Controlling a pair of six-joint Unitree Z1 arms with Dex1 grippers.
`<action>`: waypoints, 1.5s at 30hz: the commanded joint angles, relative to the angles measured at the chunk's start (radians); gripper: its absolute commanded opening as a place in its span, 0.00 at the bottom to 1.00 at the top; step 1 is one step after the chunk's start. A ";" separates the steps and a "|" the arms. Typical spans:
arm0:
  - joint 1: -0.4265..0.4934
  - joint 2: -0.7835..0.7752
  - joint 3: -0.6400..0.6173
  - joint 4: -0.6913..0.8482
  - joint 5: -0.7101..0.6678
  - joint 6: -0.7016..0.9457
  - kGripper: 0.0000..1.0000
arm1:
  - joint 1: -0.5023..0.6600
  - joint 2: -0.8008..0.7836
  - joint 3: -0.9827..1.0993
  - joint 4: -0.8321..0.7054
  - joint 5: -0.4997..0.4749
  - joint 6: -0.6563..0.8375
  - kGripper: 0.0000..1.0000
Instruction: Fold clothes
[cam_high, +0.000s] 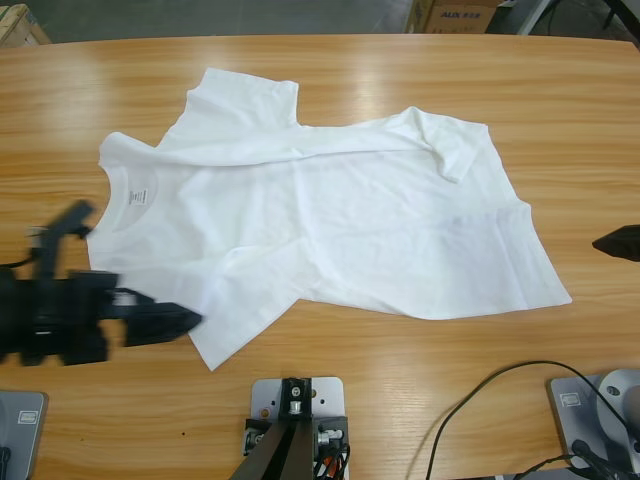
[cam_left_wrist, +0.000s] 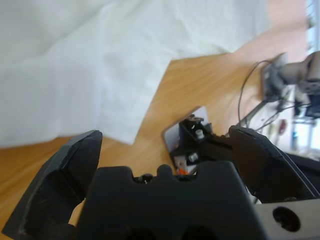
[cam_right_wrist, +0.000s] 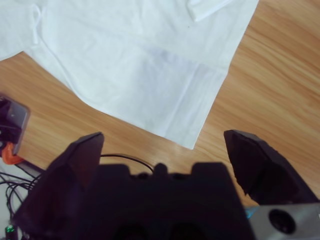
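Observation:
The clothes are one white T-shirt (cam_high: 340, 220), spread loosely on the wooden table (cam_high: 420, 380) with wrinkles. Its collar (cam_high: 118, 200) and neck label (cam_high: 140, 195) point left, and the far hem corner is folded over the body. My left gripper (cam_high: 180, 320) hovers open at the shirt's lower-left corner (cam_high: 215, 355); in the left wrist view that corner (cam_left_wrist: 132, 137) lies just ahead of the left gripper (cam_left_wrist: 165, 135). My right gripper (cam_high: 612, 243) shows only as a tip at the right edge. It (cam_right_wrist: 164, 136) stands open, a short way off the shirt's hem corner (cam_right_wrist: 192, 142).
A black cable (cam_high: 480, 395) loops over the table's near right side. Cardboard boxes (cam_high: 455, 14) stand beyond the far edge. Bare wood runs along the front and right of the shirt.

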 joint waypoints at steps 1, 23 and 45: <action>-0.100 0.034 0.047 0.021 0.157 -0.373 0.95 | 0.008 -0.032 0.025 -0.027 -0.014 0.011 0.98; -0.477 0.295 0.113 -0.137 0.373 -1.342 0.95 | 0.008 -0.059 0.060 -0.064 -0.014 0.011 0.98; -0.488 0.445 0.332 -0.602 0.490 -1.385 0.82 | 0.008 -0.070 0.067 -0.074 -0.014 0.011 0.98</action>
